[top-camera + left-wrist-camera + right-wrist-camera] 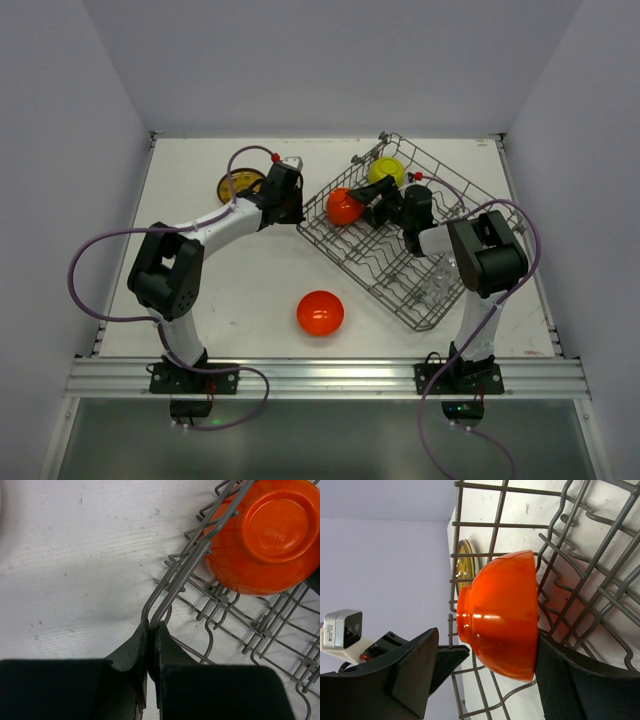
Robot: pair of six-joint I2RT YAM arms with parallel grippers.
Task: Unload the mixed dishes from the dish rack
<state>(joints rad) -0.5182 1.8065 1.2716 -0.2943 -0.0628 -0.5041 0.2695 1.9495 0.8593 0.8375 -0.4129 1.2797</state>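
Note:
The grey wire dish rack [455, 215] lies angled at right centre. One orange bowl [344, 207] stands on edge in its near-left corner; a yellow-green bowl [386, 170] sits at its far end, and clear glasses [436, 286] lie at its near end. My right gripper [377, 207] is open around that orange bowl [502, 620]; one pad [565, 680] is at the rim, the other finger [415, 665] stands apart from the base. My left gripper [152, 626] is shut on the rack's rim wire [172, 587] at its left corner [292, 205]. The beige plates are out of view.
A second orange bowl [320, 313] sits upright on the white table near the front. The brown-and-yellow patterned plate [240, 185] lies on the table at the far left, behind my left arm. The walls stand close around the table.

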